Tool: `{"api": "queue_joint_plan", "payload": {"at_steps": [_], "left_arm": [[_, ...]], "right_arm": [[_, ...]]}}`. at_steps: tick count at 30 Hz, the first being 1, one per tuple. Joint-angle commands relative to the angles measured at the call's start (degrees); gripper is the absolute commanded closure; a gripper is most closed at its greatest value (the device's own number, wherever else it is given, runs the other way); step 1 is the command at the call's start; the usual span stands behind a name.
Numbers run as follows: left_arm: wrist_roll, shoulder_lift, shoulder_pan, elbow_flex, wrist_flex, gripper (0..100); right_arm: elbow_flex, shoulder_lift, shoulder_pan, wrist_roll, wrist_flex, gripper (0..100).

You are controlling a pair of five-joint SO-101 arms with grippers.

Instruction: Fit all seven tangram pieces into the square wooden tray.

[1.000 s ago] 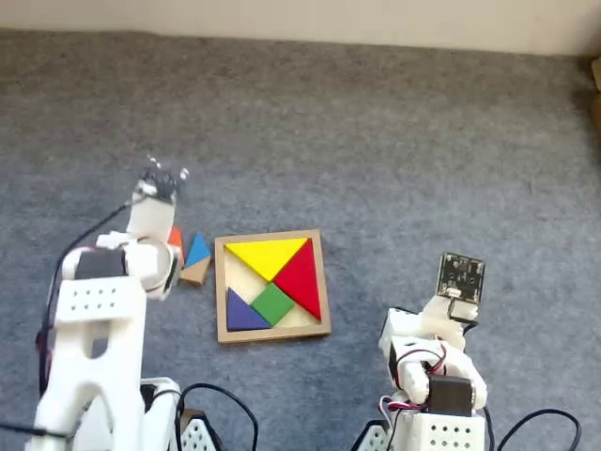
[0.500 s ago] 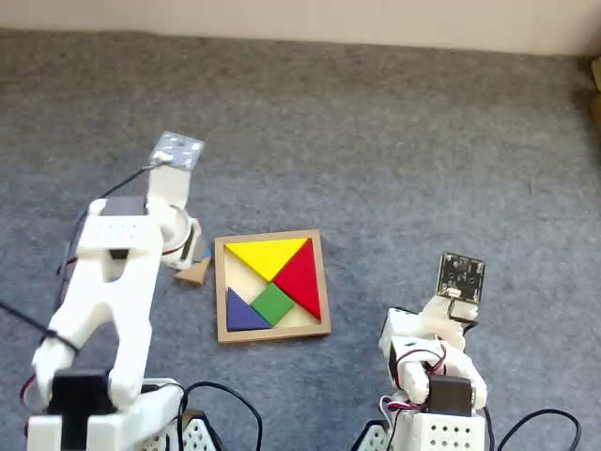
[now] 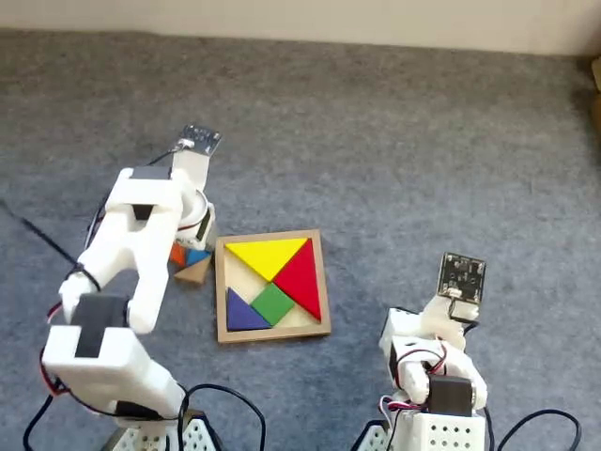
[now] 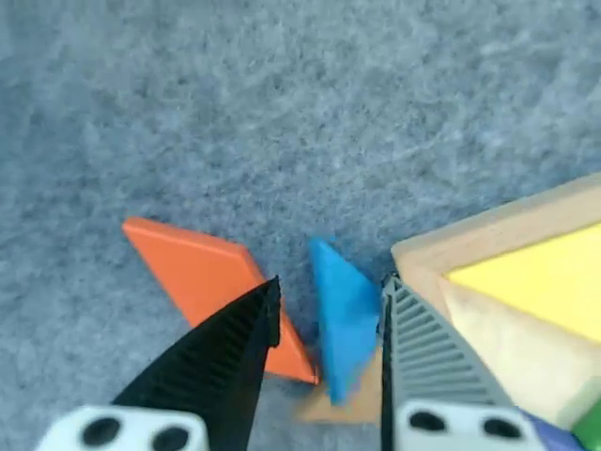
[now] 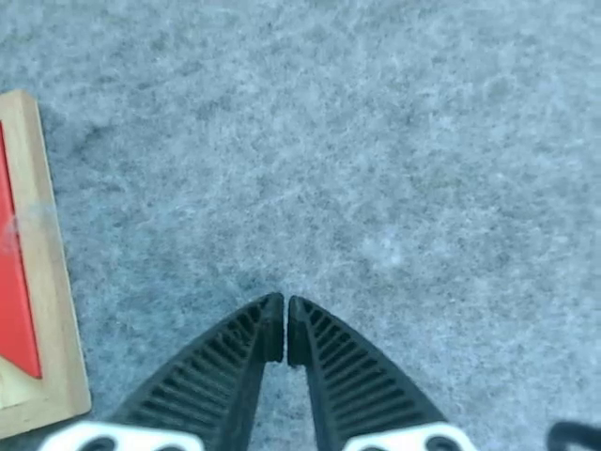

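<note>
- Right, a grey, felt-like surface [image 3: 423, 141] runs everywhere, with a pale band [image 3: 300, 19] along its far edge.
- The square wooden tray [image 3: 268, 235] lies flat between the two arms, its sides slightly skewed to that far edge.
- Inside it, the yellow triangle [image 3: 266, 256] has its long edge along the far rim and its tip pointing to the centre. The red triangle [image 3: 300, 279] backs onto the rim on the right arm's side.
- The green square [image 3: 273, 303] sits corner-on like a diamond, with the purple triangle [image 3: 242, 312] beside it.
- Left hand [image 4: 329, 287] is spread apart, straddling the blue triangle [image 4: 346, 315] just outside the tray; that piece's long axis runs along the fingers.
- The orange parallelogram [image 4: 202, 272] slants beside it, with a tan triangle [image 4: 352, 402] tucked close.
- Right hand [image 5: 285, 305] is closed, fingers together over bare surface, near the tray's edge.
</note>
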Motion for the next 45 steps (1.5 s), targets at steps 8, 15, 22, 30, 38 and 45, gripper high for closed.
{"api": "queue_joint_plan", "payload": {"at_steps": [8,15,22,30,38,45], "left_arm": [[0.0,2.5,2.6,-2.6,2.4,83],[0.0,2.4,2.5,-2.0,2.6,86],[-0.3,2.7,2.7,-2.2,5.6,88],[-3.3,2.2,2.5,-2.6,7.3,88],[-6.5,-2.0,2.5,1.5,8.3,83],[-10.2,-5.0,2.0,7.0,8.3,81]], "right_arm": [[6.3,-1.4,0.7,-0.5,-0.1,97.9],[6.3,-1.4,0.7,-0.5,-0.1,97.9],[6.3,-1.4,1.5,-0.4,-0.1,97.9],[6.3,-1.4,1.5,-0.4,-0.1,97.9],[6.3,-1.4,1.5,-0.4,-0.1,97.9],[6.3,-1.4,1.5,-0.4,-0.1,97.9]]}}
